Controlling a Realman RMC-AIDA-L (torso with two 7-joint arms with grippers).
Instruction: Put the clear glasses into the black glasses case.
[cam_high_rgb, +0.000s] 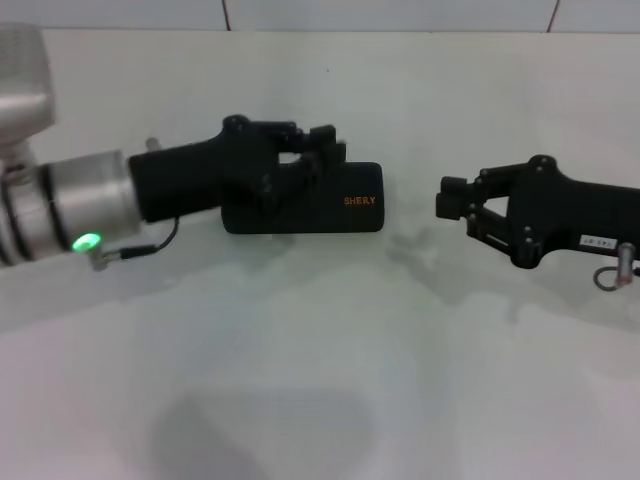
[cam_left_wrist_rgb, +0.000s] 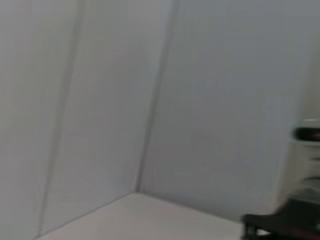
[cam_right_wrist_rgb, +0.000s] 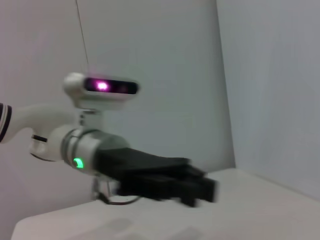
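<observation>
The black glasses case (cam_high_rgb: 345, 212) lies on the white table left of centre, lid down, with its orange lettering facing up. My left gripper (cam_high_rgb: 328, 150) reaches in from the left and sits over the case's top edge, covering its left half. The right wrist view shows it as a blurred dark shape (cam_right_wrist_rgb: 197, 187) above the table. My right gripper (cam_high_rgb: 448, 200) hovers to the right of the case, apart from it, fingertips together and holding nothing. The clear glasses do not show in any view.
The white table (cam_high_rgb: 320, 380) runs toward me in front of both arms. A tiled wall (cam_high_rgb: 400, 12) stands behind the table's far edge. My left wrist camera (cam_right_wrist_rgb: 102, 87) shows in the right wrist view.
</observation>
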